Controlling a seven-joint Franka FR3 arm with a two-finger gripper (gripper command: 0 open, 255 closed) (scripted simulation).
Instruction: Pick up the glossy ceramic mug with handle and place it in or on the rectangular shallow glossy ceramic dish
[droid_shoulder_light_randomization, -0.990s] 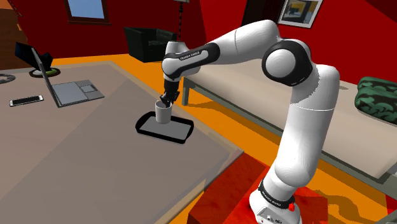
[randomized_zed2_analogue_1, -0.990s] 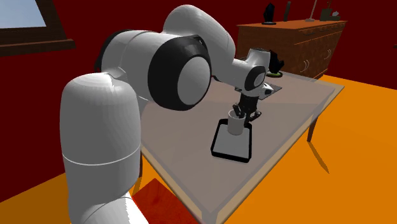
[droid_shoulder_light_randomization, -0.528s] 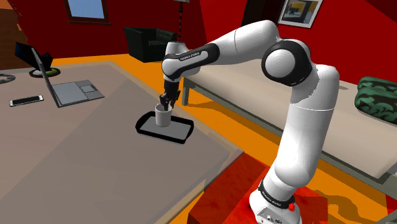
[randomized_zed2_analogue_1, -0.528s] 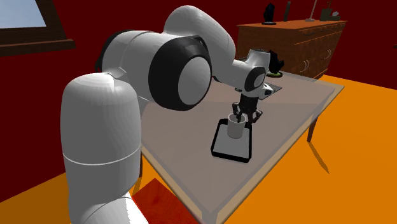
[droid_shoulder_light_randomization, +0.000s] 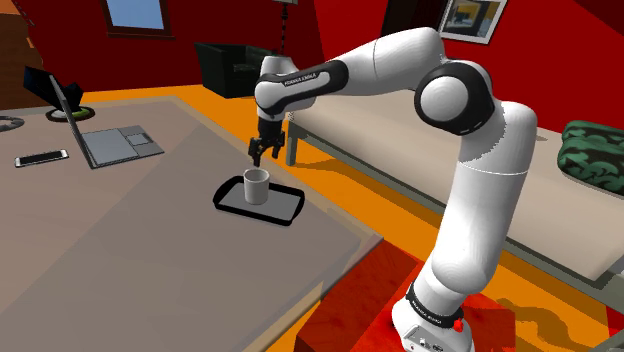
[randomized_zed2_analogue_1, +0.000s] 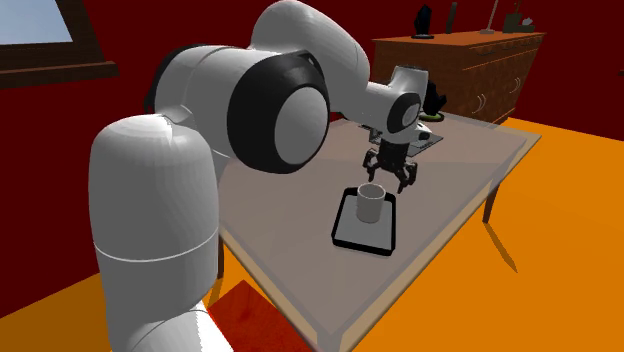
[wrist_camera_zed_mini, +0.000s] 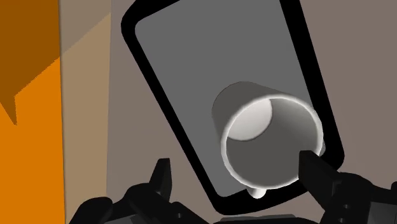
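Note:
A grey mug (droid_shoulder_light_randomization: 257, 186) (randomized_zed2_analogue_1: 371, 203) stands upright in the shallow grey dish with a black rim (droid_shoulder_light_randomization: 285, 215) (randomized_zed2_analogue_1: 355, 238) on the table. My black gripper (droid_shoulder_light_randomization: 262, 153) (randomized_zed2_analogue_1: 391, 176) hangs just above the mug's rim, open and holding nothing. In the wrist view I look down into the mug (wrist_camera_zed_mini: 270, 140), which sits near one end of the dish (wrist_camera_zed_mini: 191, 63). The gripper (wrist_camera_zed_mini: 235, 164) has its fingers (wrist_camera_zed_mini: 162, 177) spread wide above the mug, one over its opening and the other off to one side, not touching the mug.
A laptop (droid_shoulder_light_randomization: 110, 140) and a phone (droid_shoulder_light_randomization: 42, 158) lie further back on the table (droid_shoulder_light_randomization: 150, 250). The table's edge runs close to the dish, with orange floor beyond. A wooden dresser (randomized_zed2_analogue_1: 470, 65) stands behind the table.
The gripper was shut on the mug's rim and has opened, let the mug go in the dish, and risen a little above it.

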